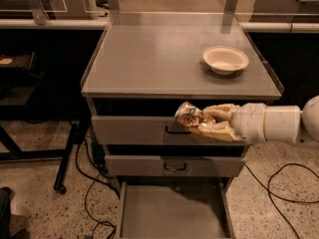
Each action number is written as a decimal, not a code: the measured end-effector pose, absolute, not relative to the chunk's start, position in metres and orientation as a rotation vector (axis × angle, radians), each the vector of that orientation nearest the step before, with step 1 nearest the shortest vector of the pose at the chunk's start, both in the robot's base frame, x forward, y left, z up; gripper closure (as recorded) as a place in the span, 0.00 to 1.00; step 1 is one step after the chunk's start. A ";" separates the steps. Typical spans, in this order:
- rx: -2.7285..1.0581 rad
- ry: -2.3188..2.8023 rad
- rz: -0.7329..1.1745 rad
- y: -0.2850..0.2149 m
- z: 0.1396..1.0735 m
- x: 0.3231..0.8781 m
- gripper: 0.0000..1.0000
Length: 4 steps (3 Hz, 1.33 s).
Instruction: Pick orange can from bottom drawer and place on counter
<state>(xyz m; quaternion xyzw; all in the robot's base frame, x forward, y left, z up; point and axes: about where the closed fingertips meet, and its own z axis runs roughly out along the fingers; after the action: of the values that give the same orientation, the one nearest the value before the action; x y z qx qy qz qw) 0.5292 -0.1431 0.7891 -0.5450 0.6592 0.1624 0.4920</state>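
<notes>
Gripper (201,123) pinches the can (188,116) btwn its two fingers, w/ the white arm (271,124) reaching in from the right. Can hangs in the air below & left of the bowl (225,59), just under the front edge of the tabletop (149,54) that the bowl sits on, & in front of the top drawer (129,129). Bottom drawer (172,214) is pulled out, well below the bowl, grey floor showing.
</notes>
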 end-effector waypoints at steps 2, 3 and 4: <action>-1.288 1.550 0.277 -0.168 0.855 0.556 1.00; -1.286 1.490 0.199 -0.178 0.902 0.569 1.00; -1.282 1.486 0.194 -0.179 0.906 0.571 1.00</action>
<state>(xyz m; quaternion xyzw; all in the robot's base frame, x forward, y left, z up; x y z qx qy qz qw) 0.5707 -0.1794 0.9058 -0.5419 0.6283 0.0821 0.5521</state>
